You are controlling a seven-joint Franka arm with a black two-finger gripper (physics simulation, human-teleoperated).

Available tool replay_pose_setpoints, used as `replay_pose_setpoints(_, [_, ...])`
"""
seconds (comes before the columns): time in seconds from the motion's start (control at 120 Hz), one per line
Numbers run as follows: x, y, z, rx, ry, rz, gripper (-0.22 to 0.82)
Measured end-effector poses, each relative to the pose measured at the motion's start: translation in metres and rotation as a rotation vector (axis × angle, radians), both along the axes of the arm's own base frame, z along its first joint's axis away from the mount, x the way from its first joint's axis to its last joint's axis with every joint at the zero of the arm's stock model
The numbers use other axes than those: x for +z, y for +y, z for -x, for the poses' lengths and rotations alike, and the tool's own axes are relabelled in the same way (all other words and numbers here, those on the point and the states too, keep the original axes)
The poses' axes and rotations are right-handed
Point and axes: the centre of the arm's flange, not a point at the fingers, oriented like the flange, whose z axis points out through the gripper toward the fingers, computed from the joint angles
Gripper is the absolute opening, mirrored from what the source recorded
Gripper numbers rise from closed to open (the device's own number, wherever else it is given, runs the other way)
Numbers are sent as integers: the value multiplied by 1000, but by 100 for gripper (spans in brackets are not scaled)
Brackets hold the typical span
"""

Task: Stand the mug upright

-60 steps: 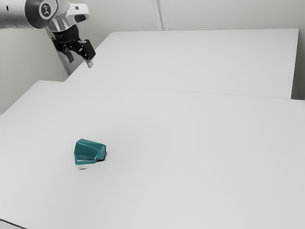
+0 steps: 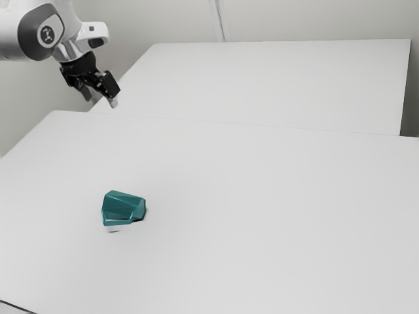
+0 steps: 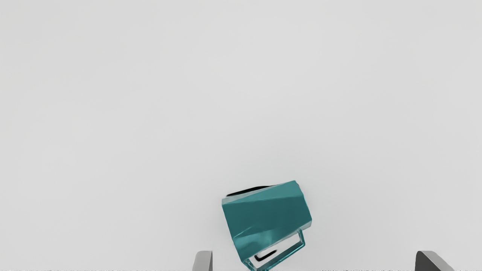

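The mug (image 2: 122, 208) looks like glazed ceramic or hard plastic, I can't tell which; its flat, smooth facets have a soft gloss, and pale highlights run along the slim, shiny handle (image 3: 289, 255). The table (image 2: 262, 216) under it is smooth and matt, with no grain to be seen, and the wall (image 2: 314, 19) looks just as flat in finish. Up on the arm (image 2: 14, 29), the pale shell seems smooth, lightly glossy plastic or painted metal. The black gripper (image 2: 100, 99) catches small glints, while its grey fingertips (image 3: 203, 262) look smooth and dull.
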Motion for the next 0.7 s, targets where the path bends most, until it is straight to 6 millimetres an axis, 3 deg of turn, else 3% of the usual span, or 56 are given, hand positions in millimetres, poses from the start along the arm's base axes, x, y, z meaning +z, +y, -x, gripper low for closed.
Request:
replay_pose_setpoints(0.083, [-11,17,11,27,-9,13,59])
replay_pose_setpoints(0.55, [-86,66,65,199,-11,245,59])
replay_pose_setpoints(0.7, [-98,75,76,249,-13,331,59])
